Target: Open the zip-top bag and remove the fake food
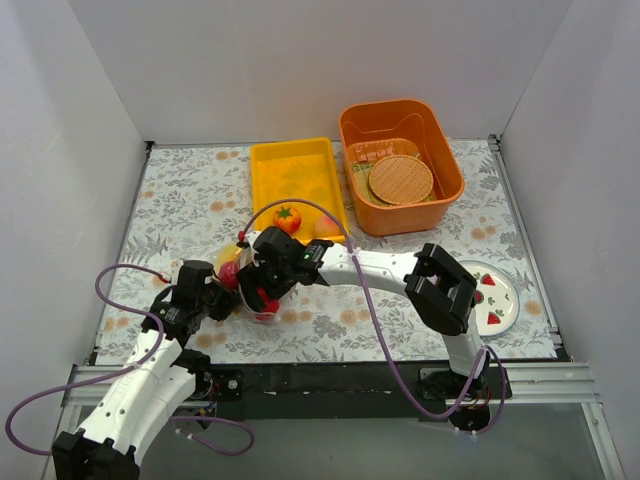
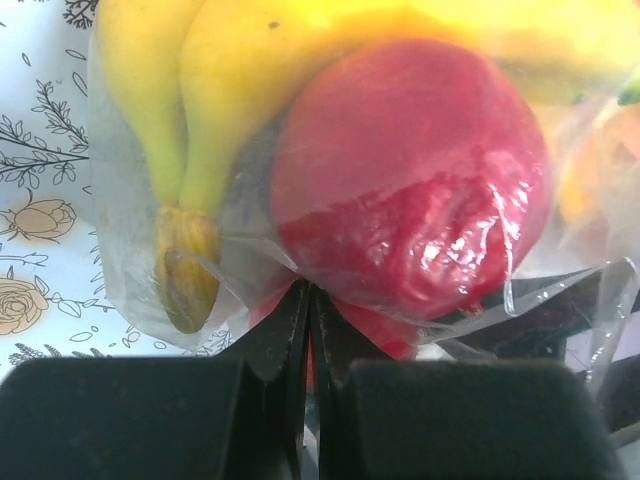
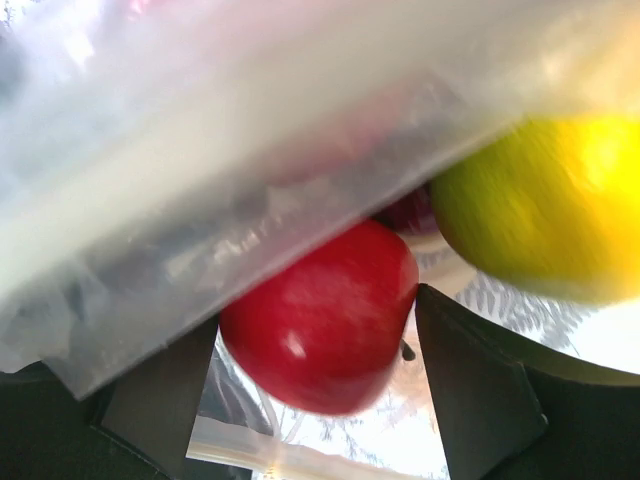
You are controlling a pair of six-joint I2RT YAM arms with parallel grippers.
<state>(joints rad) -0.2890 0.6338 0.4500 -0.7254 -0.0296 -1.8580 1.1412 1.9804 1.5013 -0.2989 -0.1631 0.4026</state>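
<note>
The clear zip-top bag (image 1: pixel 248 296) lies on the table between my two grippers, with toy fruit inside. My left gripper (image 1: pixel 218 297) is shut on a fold of the bag's plastic (image 2: pixel 250 250); its jaws meet with film between them (image 2: pixel 308 305). Through the film I see a yellow banana (image 2: pixel 190 130) and a red fruit (image 2: pixel 410 180). My right gripper (image 1: pixel 268 288) reaches into the bag. Its fingers (image 3: pixel 470 380) are open on both sides of a red apple (image 3: pixel 320 310), under a flap of the bag (image 3: pixel 200 170). A yellow-green fruit (image 3: pixel 540 200) sits beside it.
A yellow tray (image 1: pixel 270 160) behind the bag holds a red tomato (image 1: pixel 287 218) and a peach fruit (image 1: pixel 325 228). An orange bin (image 1: pixel 445 150) at the back right holds a tan woven disc (image 1: pixel 400 179). A white plate with red marks (image 1: pixel 505 300) lies at the right.
</note>
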